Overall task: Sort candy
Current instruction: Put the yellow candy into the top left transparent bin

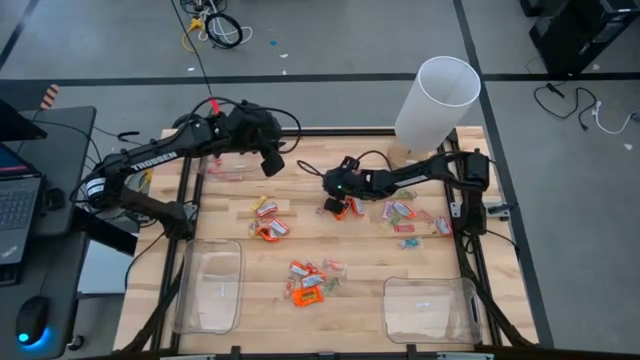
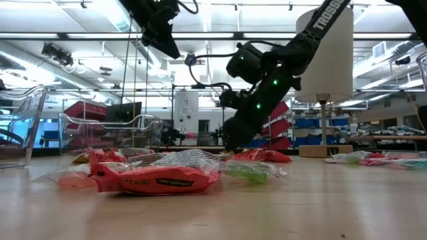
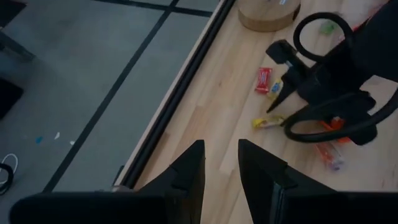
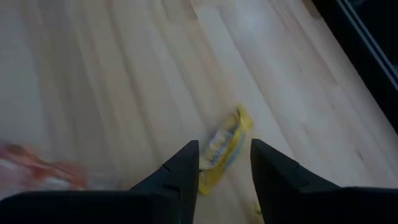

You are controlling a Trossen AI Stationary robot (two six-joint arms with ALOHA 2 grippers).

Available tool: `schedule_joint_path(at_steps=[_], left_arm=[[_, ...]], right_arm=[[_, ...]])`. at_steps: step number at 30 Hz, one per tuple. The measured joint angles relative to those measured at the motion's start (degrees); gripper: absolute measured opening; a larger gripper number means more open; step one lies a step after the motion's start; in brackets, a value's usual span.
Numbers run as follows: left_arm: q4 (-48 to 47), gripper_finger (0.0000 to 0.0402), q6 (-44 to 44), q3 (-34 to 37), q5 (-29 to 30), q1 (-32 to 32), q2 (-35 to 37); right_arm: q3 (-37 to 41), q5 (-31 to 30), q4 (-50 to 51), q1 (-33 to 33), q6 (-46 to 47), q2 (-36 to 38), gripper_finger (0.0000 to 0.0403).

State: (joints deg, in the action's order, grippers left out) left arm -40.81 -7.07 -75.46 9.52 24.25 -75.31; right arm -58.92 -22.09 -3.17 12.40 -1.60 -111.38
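- Right claw [image 4: 224, 163] hangs low over mid-surface [image 1: 300, 160], fingers parted and empty; a yellow candy [image 4: 222, 148] lies between its tips, long axis running toward one o'clock in the wrist view
- Left claw [image 1: 272, 163] waits raised at ten o'clock, slightly parted, farther off
- Both clear bins [image 1: 208, 287] along six o'clock look empty; the other candy [image 1: 305, 283] lies scattered

Bare desk [image 1: 390, 265] is left between the middle candy heap [image 1: 308, 283] and the right bin [image 1: 430, 310]. The far right corner is blocked by a white tube [image 1: 436, 100]. The near corners are taken by two bins, the left bin [image 1: 210, 287] included. The centre is crossed by the right arm [image 1: 410, 178].
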Motion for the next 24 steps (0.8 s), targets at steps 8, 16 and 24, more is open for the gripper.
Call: schedule_joint_path(at_steps=[8,16,24], left_arm=[[-1.5,0.0099,0.0,0.0,0.0,0.0,0.0],[-1.5,0.0099,0.0,0.0,0.0,0.0,0.0],[-1.4,0.0099,0.2,0.0,0.0,0.0,0.0]], right_arm=[[0.0,-1.1,0.3,0.0,0.5,-0.2,0.0155],[0.0,1.0,0.9,0.3,0.1,-0.2,0.0126],[0.0,5.3,3.6,2.2,2.1,-0.1,0.0034]])
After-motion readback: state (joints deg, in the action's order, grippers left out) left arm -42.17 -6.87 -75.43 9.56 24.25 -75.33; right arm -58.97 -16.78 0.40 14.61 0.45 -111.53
